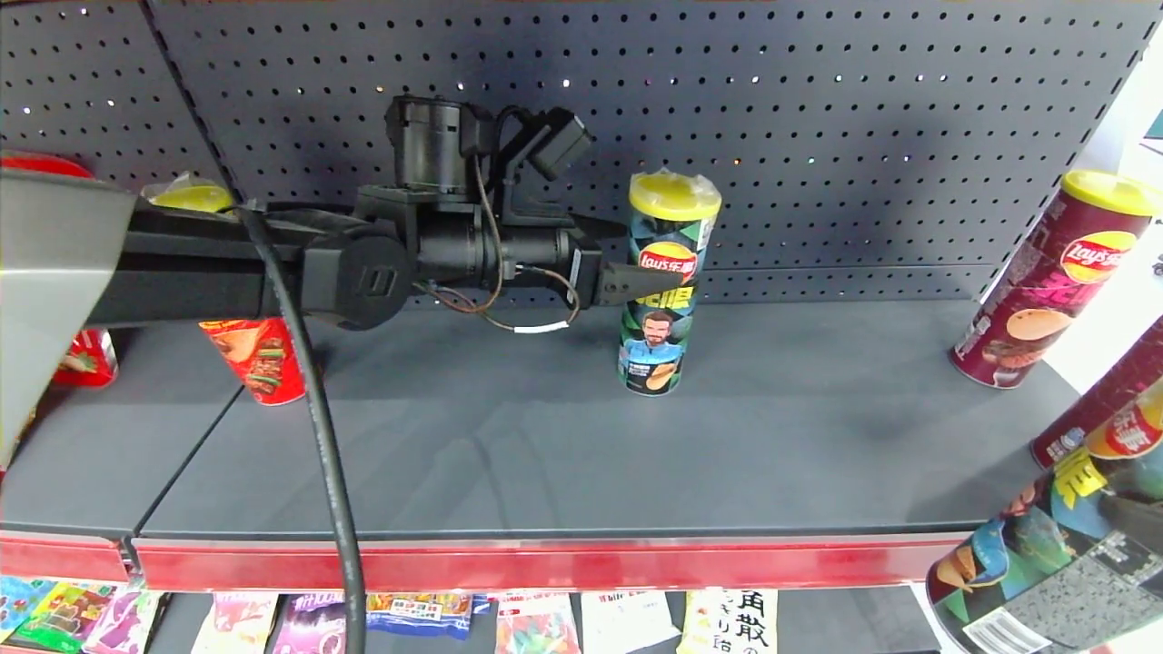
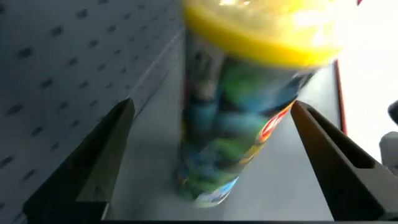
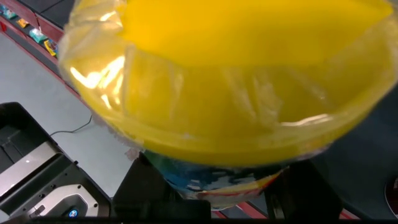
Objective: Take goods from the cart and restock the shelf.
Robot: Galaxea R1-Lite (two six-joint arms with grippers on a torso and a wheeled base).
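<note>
A green chip can (image 1: 668, 282) with a yellow lid stands upright near the back of the grey shelf (image 1: 509, 454). My left gripper (image 1: 647, 283) reaches in from the left at its mid-height. It is open, with a finger on each side of the can (image 2: 230, 124) and a gap to both fingers (image 2: 102, 155). My right gripper (image 3: 221, 194) is shut on a second green can, whose wrapped yellow lid (image 3: 230, 74) is close to the camera. That can (image 1: 1063, 545) lies tilted at the head view's bottom right, in front of the shelf.
Two maroon cans (image 1: 1045, 282) (image 1: 1086, 413) stand at the shelf's right end and a red can (image 1: 259, 359) at the left under my arm. The pegboard (image 1: 818, 136) backs the shelf. A red edge strip (image 1: 545, 563) runs along the front, with snack packets (image 1: 536, 622) below.
</note>
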